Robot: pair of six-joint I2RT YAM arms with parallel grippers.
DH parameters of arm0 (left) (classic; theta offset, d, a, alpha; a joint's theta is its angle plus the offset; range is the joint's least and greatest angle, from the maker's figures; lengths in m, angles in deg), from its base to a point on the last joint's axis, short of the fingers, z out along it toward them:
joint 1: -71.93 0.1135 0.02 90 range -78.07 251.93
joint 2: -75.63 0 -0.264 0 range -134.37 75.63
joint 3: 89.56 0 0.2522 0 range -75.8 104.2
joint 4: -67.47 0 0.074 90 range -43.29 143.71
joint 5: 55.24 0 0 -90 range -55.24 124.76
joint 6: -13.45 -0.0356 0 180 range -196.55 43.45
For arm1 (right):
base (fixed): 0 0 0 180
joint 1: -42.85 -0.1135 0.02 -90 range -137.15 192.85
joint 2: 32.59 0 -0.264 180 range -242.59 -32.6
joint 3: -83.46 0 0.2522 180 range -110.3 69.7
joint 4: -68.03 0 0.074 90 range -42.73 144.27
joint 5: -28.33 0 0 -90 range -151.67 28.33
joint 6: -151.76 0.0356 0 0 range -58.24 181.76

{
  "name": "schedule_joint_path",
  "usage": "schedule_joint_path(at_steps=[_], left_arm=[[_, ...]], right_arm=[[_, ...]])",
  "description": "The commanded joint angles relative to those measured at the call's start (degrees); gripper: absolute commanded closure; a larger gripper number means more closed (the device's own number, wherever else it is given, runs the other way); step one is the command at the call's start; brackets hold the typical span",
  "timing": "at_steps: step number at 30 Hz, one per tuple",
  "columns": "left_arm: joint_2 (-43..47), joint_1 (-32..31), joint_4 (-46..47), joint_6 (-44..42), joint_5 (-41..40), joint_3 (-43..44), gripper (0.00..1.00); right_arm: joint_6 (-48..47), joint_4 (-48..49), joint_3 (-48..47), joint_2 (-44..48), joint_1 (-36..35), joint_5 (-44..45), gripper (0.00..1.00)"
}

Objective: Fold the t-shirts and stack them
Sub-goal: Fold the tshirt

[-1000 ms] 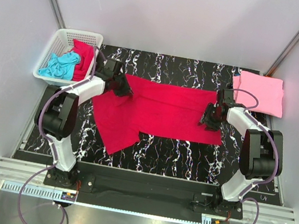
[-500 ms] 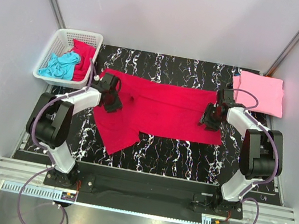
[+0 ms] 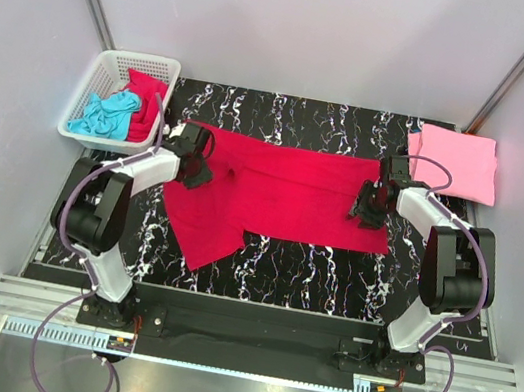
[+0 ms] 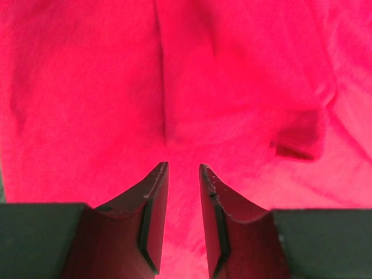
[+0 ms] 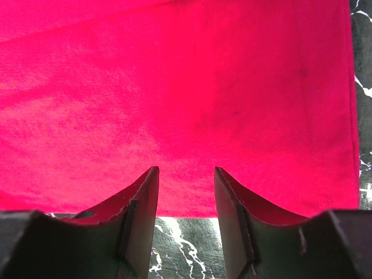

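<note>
Bare table [image 3: 311,266] strip nearside of crimson shirt [image 3: 284,185]; basket [image 3: 142,58] at far left corner

A crimson t-shirt [image 3: 278,194] lies spread flat across the middle of the frame, with one part trailing toward the lower left. A light pink t-shirt [image 3: 454,161] sits folded at upper right. A turquoise t-shirt [image 3: 104,114] and a red t-shirt [image 3: 146,94] lie crumpled in the basket [image 3: 144,59] at upper left.

No text, label, brand, number or sign can be read anywhere: not on the crimson red fabric t-shirt [image 3: 283,190], the folded light pink t-shirt [image 3: 454,161], the white plastic lattice basket [image 3: 140,58] or the black white-veined marble-pattern table [image 3: 311,266]
</note>
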Motion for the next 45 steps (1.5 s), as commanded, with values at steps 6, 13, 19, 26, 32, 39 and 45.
schedule_joint_path(at_steps=[6, 13, 19, 26, 32, 39, 45], left_arm=[[-5.76, -0.14, 1.06, 1.65, -4.48, 6.41, 0.68], [-7.69, -0.14, 0.27, 2.09, -5.09, 7.74, 0.69], [-8.04, -0.14, -0.26, 2.00, -5.00, 7.91, 0.81], [-7.96, -0.14, -1.48, 1.91, -5.27, 8.70, 1.00], [-5.42, -0.14, -2.01, 1.21, -5.88, 7.91, 0.77], [-4.35, -0.14, -3.24, 1.12, -8.08, 7.30, 0.73], [-5.40, -0.14, -4.39, 1.56, -8.70, 7.47, 0.73]], right_arm=[[-0.48, 0.93, 0.10, 0.35, -0.47, -0.62, 0.51], [-0.40, 0.84, -0.16, 0.17, -0.47, -0.71, 0.51], [-0.13, 0.93, -0.34, 0.35, -0.47, -0.53, 0.51], [0.04, 0.84, -0.34, 0.87, -0.47, -0.62, 0.51], [0.04, 0.67, -0.25, 0.70, -0.47, -0.71, 0.51], [0.13, 0.75, -0.25, 0.87, -0.47, -0.71, 0.51], [0.04, 0.67, -0.25, 1.14, -0.47, -0.45, 0.51]])
